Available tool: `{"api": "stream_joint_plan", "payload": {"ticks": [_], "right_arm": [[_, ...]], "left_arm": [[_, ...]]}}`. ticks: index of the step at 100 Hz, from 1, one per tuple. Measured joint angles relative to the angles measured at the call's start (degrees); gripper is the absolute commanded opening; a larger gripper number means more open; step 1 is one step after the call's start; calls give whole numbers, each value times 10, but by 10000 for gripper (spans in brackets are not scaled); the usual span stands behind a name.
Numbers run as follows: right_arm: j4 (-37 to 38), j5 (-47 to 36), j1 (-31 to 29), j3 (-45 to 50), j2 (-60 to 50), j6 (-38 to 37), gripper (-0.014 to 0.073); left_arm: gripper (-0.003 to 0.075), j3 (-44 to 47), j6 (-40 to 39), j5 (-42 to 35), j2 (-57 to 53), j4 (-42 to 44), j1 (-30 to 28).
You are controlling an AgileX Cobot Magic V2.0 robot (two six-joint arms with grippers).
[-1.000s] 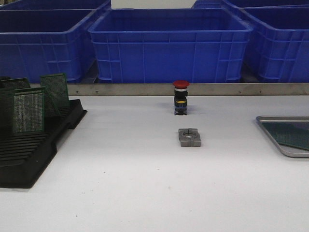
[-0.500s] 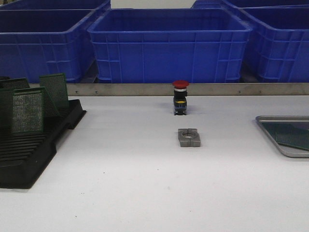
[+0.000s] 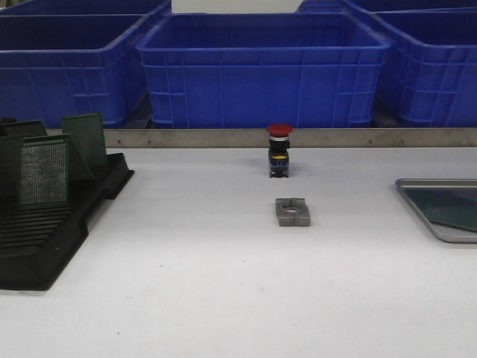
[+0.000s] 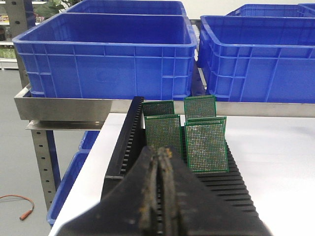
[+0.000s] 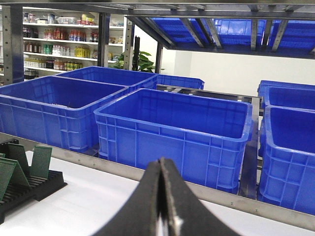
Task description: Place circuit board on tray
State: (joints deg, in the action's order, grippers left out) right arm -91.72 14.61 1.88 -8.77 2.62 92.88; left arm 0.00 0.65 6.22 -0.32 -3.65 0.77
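Note:
Several green perforated circuit boards [image 3: 43, 173] stand in a black slotted rack [image 3: 45, 239] at the table's left; they also show in the left wrist view [image 4: 205, 147]. A silver-grey tray [image 3: 440, 224] lies at the right edge with a green circuit board [image 3: 455, 209] flat in it. My left gripper [image 4: 160, 155] is shut and empty, a little short of the standing boards, over the rack [image 4: 231, 184]. My right gripper [image 5: 161, 164] is shut and empty, raised above the table. Neither gripper shows in the front view.
A red-capped push button [image 3: 279, 151] stands mid-table, with a grey metal block [image 3: 292, 212] in front of it. Large blue bins [image 3: 261, 67] sit behind a metal rail [image 3: 223, 138] at the back. The rack also shows in the right wrist view [image 5: 24, 189].

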Motion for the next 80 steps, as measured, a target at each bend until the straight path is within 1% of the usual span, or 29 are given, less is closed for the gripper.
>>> {"api": "stream_joint_plan", "payload": {"ticks": [48,80], "right_arm": [[0,0,0,0,0,0,-113],[-3,-38,0,0,0,2,-113]], "left_arm": [[-20,0,0,1,0,0,0],[-20,0,-1,1,0,0,0]]}}
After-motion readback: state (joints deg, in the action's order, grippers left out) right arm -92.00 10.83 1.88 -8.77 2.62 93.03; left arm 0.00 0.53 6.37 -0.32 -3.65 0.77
